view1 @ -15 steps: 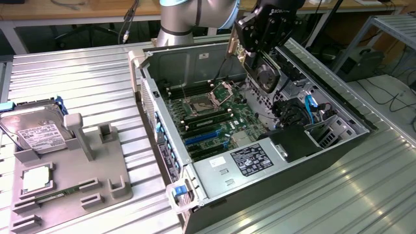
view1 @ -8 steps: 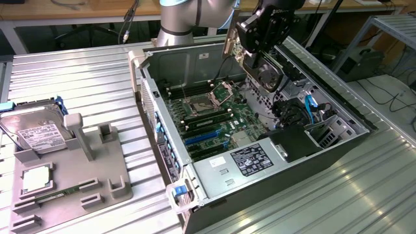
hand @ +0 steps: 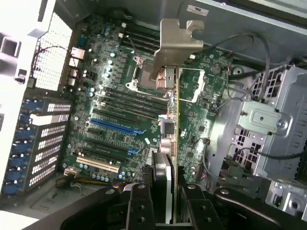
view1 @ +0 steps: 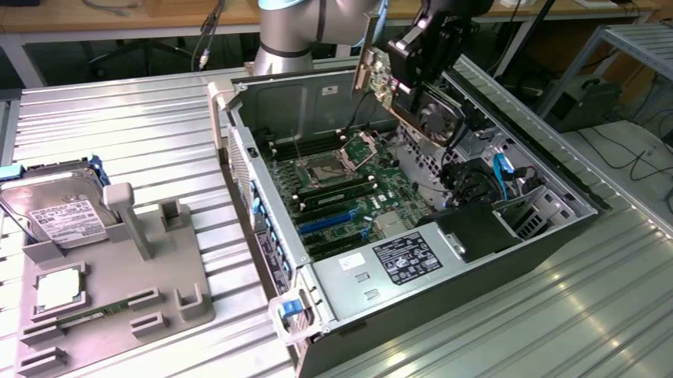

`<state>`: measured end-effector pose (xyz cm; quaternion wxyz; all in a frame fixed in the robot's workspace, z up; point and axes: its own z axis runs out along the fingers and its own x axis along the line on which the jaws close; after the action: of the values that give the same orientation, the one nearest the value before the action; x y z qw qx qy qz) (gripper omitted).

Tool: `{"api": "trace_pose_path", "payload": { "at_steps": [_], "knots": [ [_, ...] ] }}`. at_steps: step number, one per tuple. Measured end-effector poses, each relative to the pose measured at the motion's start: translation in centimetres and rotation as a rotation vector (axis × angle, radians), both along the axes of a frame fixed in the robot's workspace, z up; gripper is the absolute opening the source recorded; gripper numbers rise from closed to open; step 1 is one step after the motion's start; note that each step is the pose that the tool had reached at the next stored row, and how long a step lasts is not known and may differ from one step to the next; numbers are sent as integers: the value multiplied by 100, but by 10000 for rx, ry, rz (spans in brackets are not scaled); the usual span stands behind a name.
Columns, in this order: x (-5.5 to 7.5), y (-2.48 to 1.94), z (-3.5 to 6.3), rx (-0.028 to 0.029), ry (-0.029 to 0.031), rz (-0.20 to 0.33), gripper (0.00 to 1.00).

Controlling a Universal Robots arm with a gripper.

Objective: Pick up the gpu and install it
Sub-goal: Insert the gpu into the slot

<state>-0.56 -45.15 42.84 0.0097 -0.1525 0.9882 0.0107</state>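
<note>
On the left in the exterior view is the gray holder tray point(view1: 158, 268) on the ribbed metal table point(view1: 126, 126), with a hard drive point(view1: 58, 213) propped at its far end and what looks like a memory stick point(view1: 94, 315) lying in a slot, though it's kinda hard to make out. Just beside that is the open PC case point(view1: 242, 157), lying on its side, with the power supply point(view1: 405, 260) at the near end and the motherboard point(view1: 347, 193) behind it. The blue expansion slots point(view1: 326, 220) have nothing in them. Past that, over the far half of the case, the gripper point(view1: 415, 71) has its fingers point(hand: 139, 201) clamped on the gpu point(view1: 426, 118), held up in the air and tilted, fan face toward the exterior camera. From the wrist view the card hangs edge-on over the board, silver bracket point(hand: 175, 45) at the far tip, clear of the slots. The arm point(view1: 299, 31) stands behind the case.
</note>
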Motion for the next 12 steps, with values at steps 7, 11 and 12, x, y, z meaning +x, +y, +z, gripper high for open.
{"api": "trace_pose_path", "payload": {
  "at_steps": [7, 11, 12],
  "knots": [
    [0, 0, -2, 0, 0, 1819, 28],
    [0, 0, -3, 0, 0, 2601, 28],
    [0, 0, -3, 0, -1, 2768, 28]
  ]
}}
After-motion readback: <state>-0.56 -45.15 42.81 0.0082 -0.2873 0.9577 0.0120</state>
